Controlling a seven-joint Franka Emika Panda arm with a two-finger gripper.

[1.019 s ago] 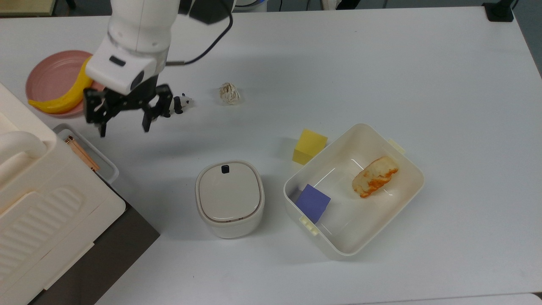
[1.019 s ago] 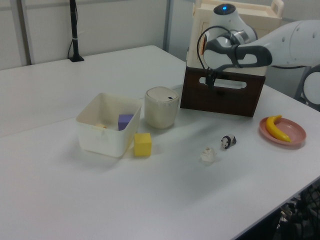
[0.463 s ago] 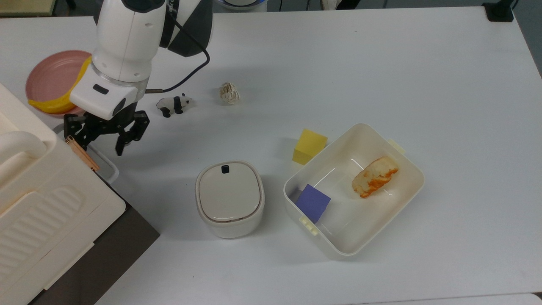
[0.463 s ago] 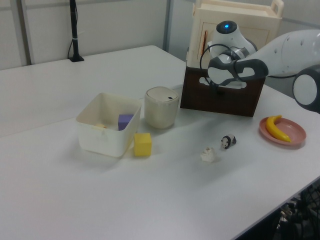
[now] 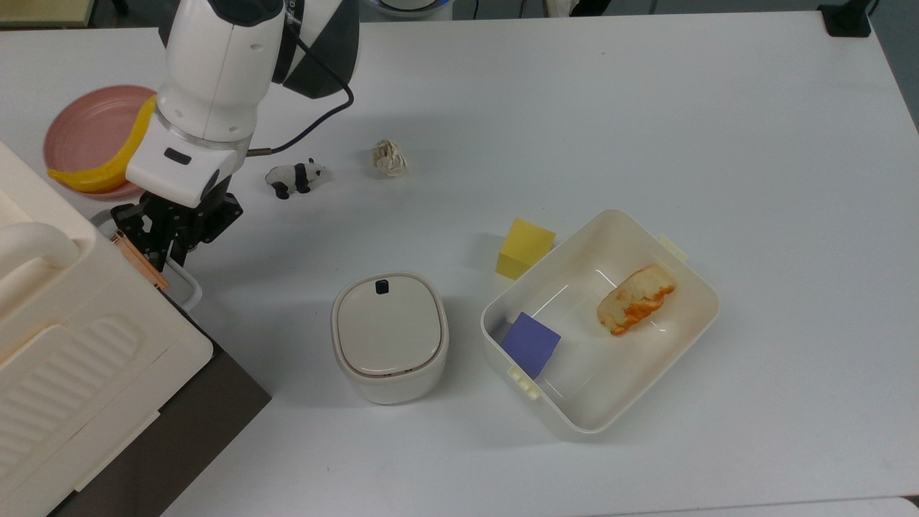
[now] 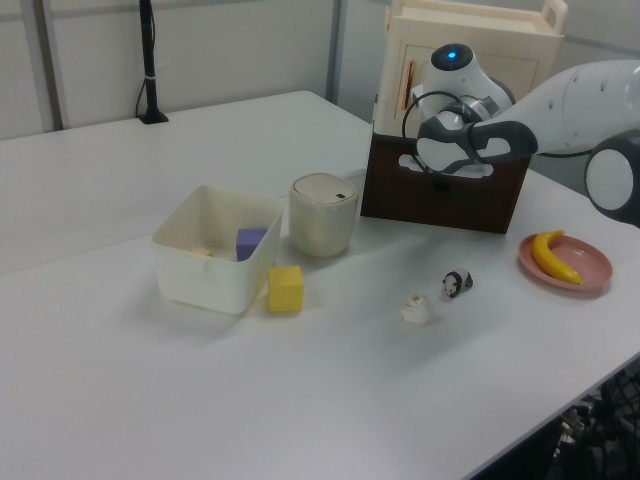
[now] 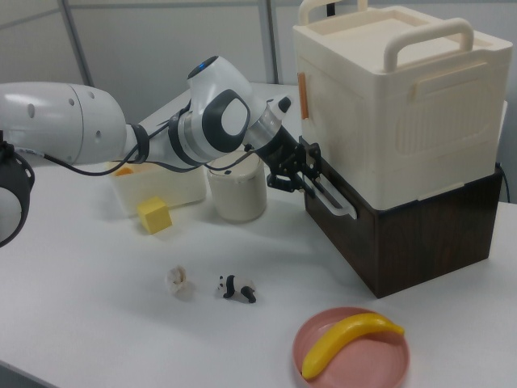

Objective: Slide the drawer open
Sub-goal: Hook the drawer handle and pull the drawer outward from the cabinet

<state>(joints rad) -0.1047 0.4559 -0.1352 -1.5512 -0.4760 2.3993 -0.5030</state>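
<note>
Going left to right across the top view: the drawer (image 5: 183,424) sits at the far left edge of the table (image 5: 574,108), a dark-brown box with a cream ribbed case (image 5: 64,345) stacked on top of it. Its translucent loop handle (image 5: 176,276) sticks out from the front panel, and the robot's hand (image 5: 161,237) is right there on it. The black fingers have come together around the near part of the loop; in the right view the hand (image 7: 303,174) is plainly pinched onto the handle (image 7: 335,198), up against the dark front.

To my eye the reach and the grab are done and the pull has not really begun: the front panel looks flush with the box and no plywood interior shows. What is left is the slide itself, drawing the handle straight out away from the box.

Behind the arm lies a pink plate (image 5: 86,129) with a banana (image 5: 118,161). Further right stand a small toy panda (image 5: 294,177) and a crumpled paper ball (image 5: 389,158), in line with the drawer's path. Nearer the middle is a lidded cream pot (image 5: 389,336), then a yellow block (image 5: 525,248) touching a white tub (image 5: 689,273) that holds a purple block (image 5: 531,343) and a piece of bread (image 5: 635,298).
</note>
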